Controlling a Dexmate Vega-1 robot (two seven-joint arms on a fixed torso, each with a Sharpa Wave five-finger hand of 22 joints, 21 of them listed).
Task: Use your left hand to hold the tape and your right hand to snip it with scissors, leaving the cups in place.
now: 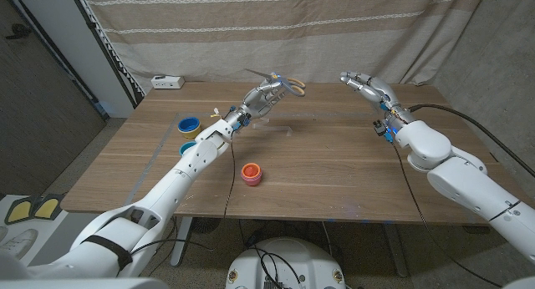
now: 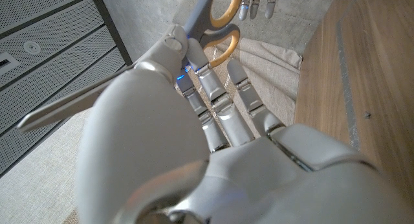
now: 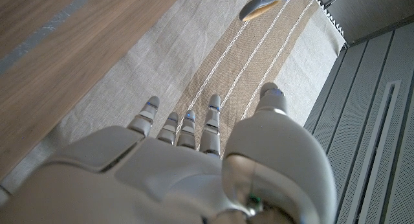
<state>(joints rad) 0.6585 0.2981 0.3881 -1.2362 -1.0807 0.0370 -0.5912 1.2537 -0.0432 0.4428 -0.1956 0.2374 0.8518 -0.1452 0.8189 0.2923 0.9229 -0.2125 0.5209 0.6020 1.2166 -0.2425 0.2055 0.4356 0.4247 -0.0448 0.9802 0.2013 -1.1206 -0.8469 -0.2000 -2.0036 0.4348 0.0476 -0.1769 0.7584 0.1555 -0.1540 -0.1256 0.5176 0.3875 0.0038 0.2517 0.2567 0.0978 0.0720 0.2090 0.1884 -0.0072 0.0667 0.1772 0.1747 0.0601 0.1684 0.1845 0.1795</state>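
The scissors [image 1: 280,83], with yellow-orange handles and grey blades, sit in the upper middle of the head view, raised above the far part of the wooden table [image 1: 334,168]. The left hand [image 1: 264,97] grasps them; in the left wrist view the fingers [image 2: 220,101] wrap around the scissors [image 2: 213,30] near the pivot, the handle loops pointing away from the palm and one blade [image 2: 71,104] sticking out to the side. The right hand [image 1: 364,85] is raised in the upper right of the head view, well apart from the scissors, holding nothing, its fingers [image 3: 184,123] stretched out and slightly spread in the right wrist view.

A blue cup [image 1: 189,124] stands in the left part of the head view, with a second, teal cup [image 1: 187,148] just below it, partly behind the left arm. A red-orange cup [image 1: 251,173] stands near the centre of the frame. A white power strip [image 1: 167,82] lies at the table's upper left corner, in front of a striped curtain [image 1: 276,30].
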